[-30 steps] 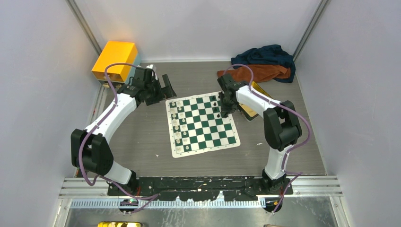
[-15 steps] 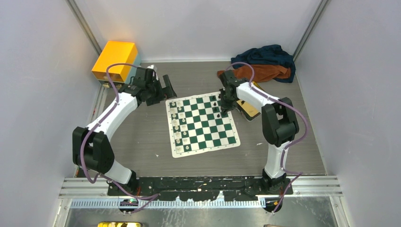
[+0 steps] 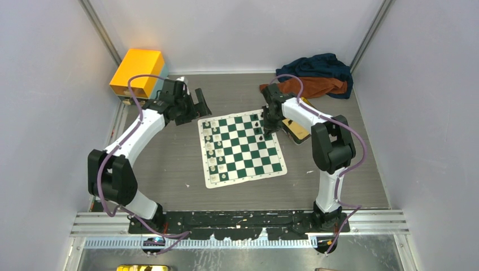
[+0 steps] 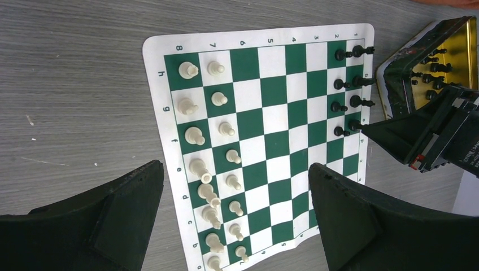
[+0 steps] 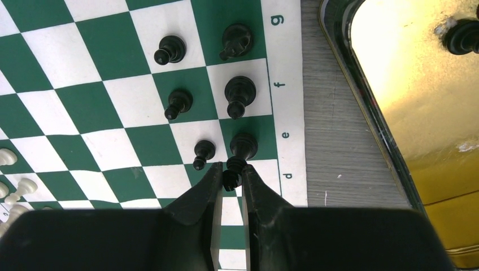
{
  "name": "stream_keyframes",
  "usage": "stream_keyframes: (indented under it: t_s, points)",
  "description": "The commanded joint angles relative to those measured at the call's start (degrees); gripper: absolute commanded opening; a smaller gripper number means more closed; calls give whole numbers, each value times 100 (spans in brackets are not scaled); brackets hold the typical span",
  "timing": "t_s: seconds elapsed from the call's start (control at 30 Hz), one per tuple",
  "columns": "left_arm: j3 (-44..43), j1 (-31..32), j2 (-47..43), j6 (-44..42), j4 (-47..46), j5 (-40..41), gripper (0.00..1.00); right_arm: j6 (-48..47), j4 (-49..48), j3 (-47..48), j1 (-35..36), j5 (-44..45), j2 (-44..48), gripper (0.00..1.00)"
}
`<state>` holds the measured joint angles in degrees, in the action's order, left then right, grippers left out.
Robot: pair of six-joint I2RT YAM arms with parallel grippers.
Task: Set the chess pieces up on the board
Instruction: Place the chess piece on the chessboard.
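While the grey bench carries the green-and-white board at its middle, a gold tin sits just off its right edge. Left gripper hangs wide open, empty! Right gripper is pinched nearly closed on a black piece by the board's right border, just beside the black row. White pieces fill two rows opposite.

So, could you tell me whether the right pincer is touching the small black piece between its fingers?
Touching. In the right wrist view, the right pincer is shut on the black piece, pressing both its sides with no gap.
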<state>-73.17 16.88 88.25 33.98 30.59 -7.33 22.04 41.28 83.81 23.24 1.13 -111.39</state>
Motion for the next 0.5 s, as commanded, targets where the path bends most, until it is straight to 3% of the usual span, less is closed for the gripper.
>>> stream_keyframes:
  t_s: [0.0, 0.47]
  points:
    - [-260, 17, 40, -50, -173, -47, 100, 55, -23, 199, -42, -33, -20, 8]
    - [-287, 22, 135, -23, -210, -75, 100, 80, -58, 117, -86, -259, -62, 15]
